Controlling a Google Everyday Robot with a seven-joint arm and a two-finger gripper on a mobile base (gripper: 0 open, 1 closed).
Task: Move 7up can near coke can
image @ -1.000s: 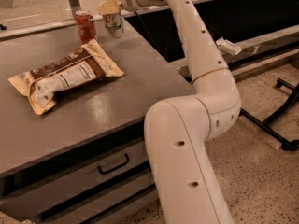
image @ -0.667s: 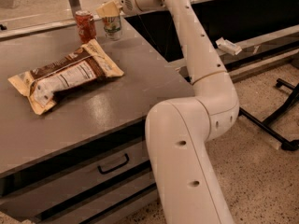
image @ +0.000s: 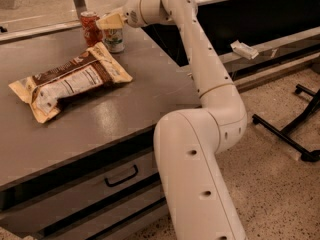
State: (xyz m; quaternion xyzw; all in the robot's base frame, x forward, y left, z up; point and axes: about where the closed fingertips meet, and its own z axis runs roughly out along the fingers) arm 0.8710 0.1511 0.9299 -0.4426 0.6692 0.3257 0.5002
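Note:
The 7up can, white-silver with green lettering, stands upright on the grey table at its far side. The red coke can stands just left of it, with a small gap between them. My gripper reaches in from the right on the long white arm and is open at the top of the 7up can. Its cream fingers hide the can's lid.
A brown and cream snack bag lies flat on the table in front of the cans. The table has a drawer with a handle below its front edge. A black stand leg is on the floor at right.
My gripper and the 7up can have moved down and slightly left, closer to the table and the coke can. The coke can and bag have not moved.

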